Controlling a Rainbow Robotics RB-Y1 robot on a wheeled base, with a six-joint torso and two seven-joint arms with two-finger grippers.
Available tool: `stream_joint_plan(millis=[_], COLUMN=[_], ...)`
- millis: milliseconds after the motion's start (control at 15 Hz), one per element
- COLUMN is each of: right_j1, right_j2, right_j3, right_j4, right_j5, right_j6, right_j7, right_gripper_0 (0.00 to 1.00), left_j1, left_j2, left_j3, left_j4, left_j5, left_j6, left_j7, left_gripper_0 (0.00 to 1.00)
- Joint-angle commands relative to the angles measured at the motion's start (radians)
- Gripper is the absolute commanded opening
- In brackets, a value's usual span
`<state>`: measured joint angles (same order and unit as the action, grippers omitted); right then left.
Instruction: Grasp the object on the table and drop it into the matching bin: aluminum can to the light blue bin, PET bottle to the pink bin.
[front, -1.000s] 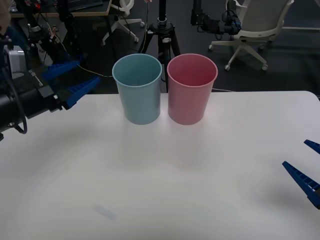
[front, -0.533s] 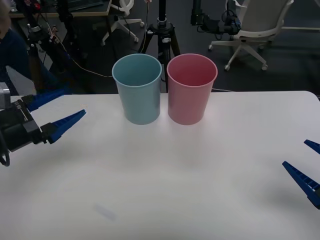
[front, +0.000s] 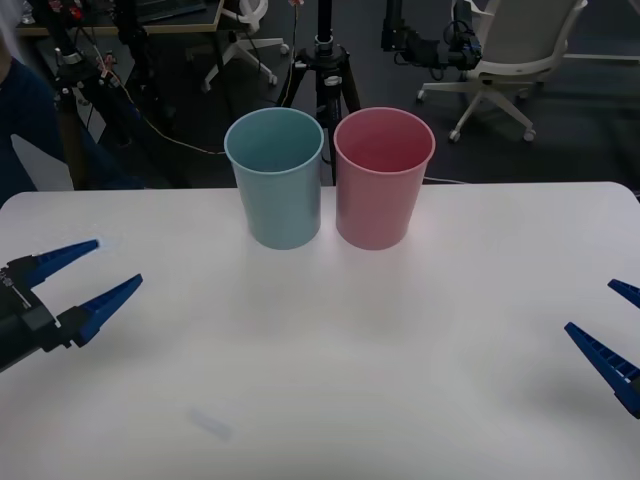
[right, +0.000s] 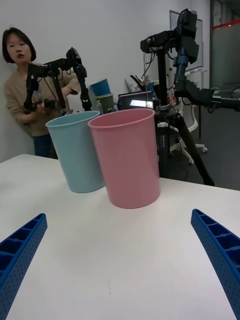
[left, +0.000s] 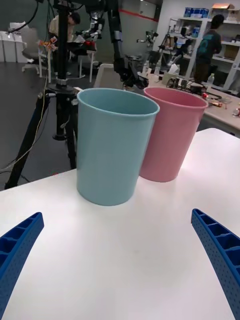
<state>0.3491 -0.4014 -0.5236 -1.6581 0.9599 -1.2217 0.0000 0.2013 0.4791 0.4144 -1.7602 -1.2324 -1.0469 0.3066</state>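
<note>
Right gripper (front: 612, 335) half cut off at table (front: 330, 350) edge.

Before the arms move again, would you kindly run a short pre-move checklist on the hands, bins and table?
1. Left hand open, well above the table's left side: ok.
2. Right hand open at the table's right edge: ok.
3. Light blue bin upright: ok.
4. Pink bin upright beside it: ok.
5. Can ready to grasp on the table: not ok.
6. Whether the can is already inside a bin: cannot tell.
</note>
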Motion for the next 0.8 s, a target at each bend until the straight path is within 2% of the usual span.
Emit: stream_joint_plan(millis=[67,400,800], right_j1=[0.0,0.0,0.0], right_j2=[0.0,0.0,0.0], right_j3=[0.0,0.0,0.0], right_j4=[0.0,0.0,0.0], right_j5=[0.0,0.0,0.0], right_j6=[0.0,0.0,0.0], right_j7=[0.0,0.0,0.0], right_gripper_0=[1.0,1.0,1.0], left_j1=[0.063,0.145,0.201], left_j2=[0.0,0.0,0.0], left_j3=[0.026,0.076,0.08], left_j4=[-0.028,-0.042,-0.087], left_j5=[-0.002,-0.002,0.011], left_j6=[-0.007,-0.065,-0.068], left_j7=[-0.004,-0.018,-0.02], left_gripper_0=[1.0,1.0,1.0])
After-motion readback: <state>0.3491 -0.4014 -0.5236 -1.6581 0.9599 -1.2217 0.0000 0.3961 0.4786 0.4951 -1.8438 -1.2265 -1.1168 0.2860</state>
